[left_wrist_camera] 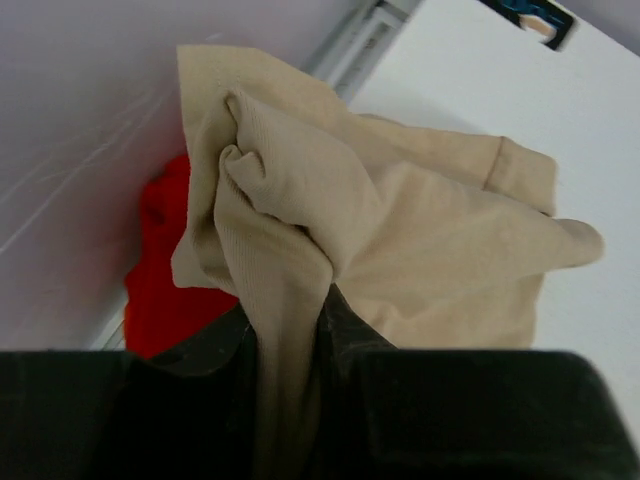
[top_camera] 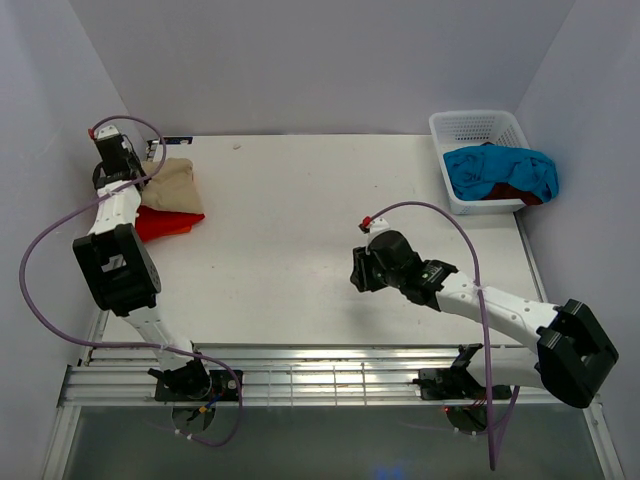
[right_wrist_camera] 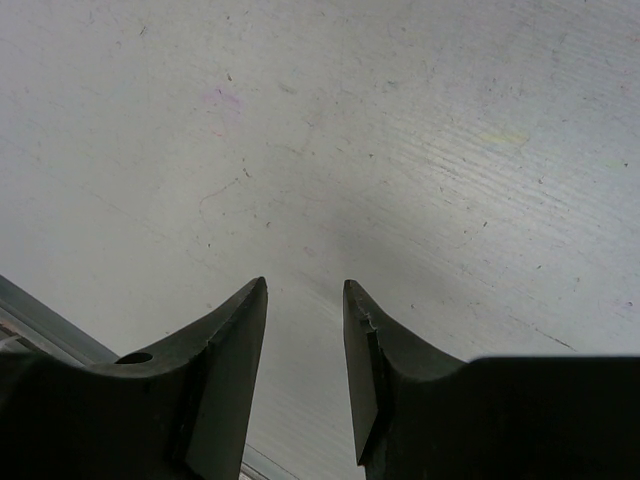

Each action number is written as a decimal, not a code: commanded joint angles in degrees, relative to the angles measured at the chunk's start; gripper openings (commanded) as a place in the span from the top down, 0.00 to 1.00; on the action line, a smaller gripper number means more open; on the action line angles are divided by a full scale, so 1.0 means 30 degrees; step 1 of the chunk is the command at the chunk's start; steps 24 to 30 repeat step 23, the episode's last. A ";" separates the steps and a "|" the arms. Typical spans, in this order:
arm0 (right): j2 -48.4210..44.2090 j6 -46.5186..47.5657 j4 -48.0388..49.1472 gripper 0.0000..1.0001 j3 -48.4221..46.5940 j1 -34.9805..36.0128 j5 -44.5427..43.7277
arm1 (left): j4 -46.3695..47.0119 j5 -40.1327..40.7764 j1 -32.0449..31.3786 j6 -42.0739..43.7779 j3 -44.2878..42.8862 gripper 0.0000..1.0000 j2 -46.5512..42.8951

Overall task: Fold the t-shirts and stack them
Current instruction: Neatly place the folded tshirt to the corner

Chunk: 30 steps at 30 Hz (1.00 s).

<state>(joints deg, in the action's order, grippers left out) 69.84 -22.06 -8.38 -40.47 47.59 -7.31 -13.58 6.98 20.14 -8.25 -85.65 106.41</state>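
Workspace as your overhead and wrist cameras show it. Your left gripper (left_wrist_camera: 290,325) sits at the far left corner of the white table (top_camera: 300,220), close to the left wall. Its two dark fingers pinch a gathered fold of the tan ribbed cloth t-shirt (left_wrist_camera: 400,230). The fold runs down between the fingers, and the rest of the cloth bunches up just beyond them and spreads out toward the table. In the overhead view this shirt is folded into a compact square beside the left arm's wrist.

A bright red cloth t-shirt (top_camera: 165,222) lies flat on the table, touching the tan one on its near side and partly covered by it. In your left wrist view it shows as a red patch between the tan cloth and the wall.

Your right gripper (right_wrist_camera: 305,300) hangs over bare table right of centre, well apart from every shirt. Its fingers stand spread with only the scuffed tabletop visible between them.

At the far right edge you see a white perforated plastic basket (top_camera: 480,125). A turquoise-blue cloth t-shirt (top_camera: 495,170) is heaped in it and spills over its near right rim. A dark red cloth t-shirt (top_camera: 512,194) shows beneath the blue one.
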 commanded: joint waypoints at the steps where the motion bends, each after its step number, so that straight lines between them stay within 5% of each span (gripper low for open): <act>1: -0.0605 0.0030 0.0333 0.57 0.0422 -0.0044 0.0093 | -0.0303 0.6219 0.0200 -0.1201 -0.0423 0.65 -0.0609; 3: -0.0780 0.0060 0.0217 0.57 0.0540 -0.0044 0.0006 | -0.1063 0.7979 0.0200 -0.2106 -0.1037 0.03 -0.0344; 10: -0.1747 0.0118 -0.0428 0.55 0.0950 -0.0044 -0.0317 | -0.0219 1.0272 0.0200 -0.3398 -0.0339 0.02 -0.4174; 14: -0.2537 0.0118 -0.0371 0.46 0.1067 -0.0044 -0.0638 | -0.0218 0.6292 -0.0207 -0.4397 0.0246 0.02 -0.7485; 19: -0.3943 0.0352 -0.0838 0.46 -0.0161 -0.0015 -0.1341 | 0.0922 0.4563 -0.3927 -0.3959 0.2937 0.02 -1.1381; 23: -0.5319 0.0907 -0.1774 0.46 -0.1858 -0.0044 -0.3096 | 0.4053 0.1075 -0.5479 -0.4572 0.8909 0.02 -1.6439; 30: -0.5319 0.0907 -0.1774 0.46 -0.1858 -0.0044 -0.3096 | 0.4053 0.1075 -0.5479 -0.4572 0.8909 0.02 -1.6439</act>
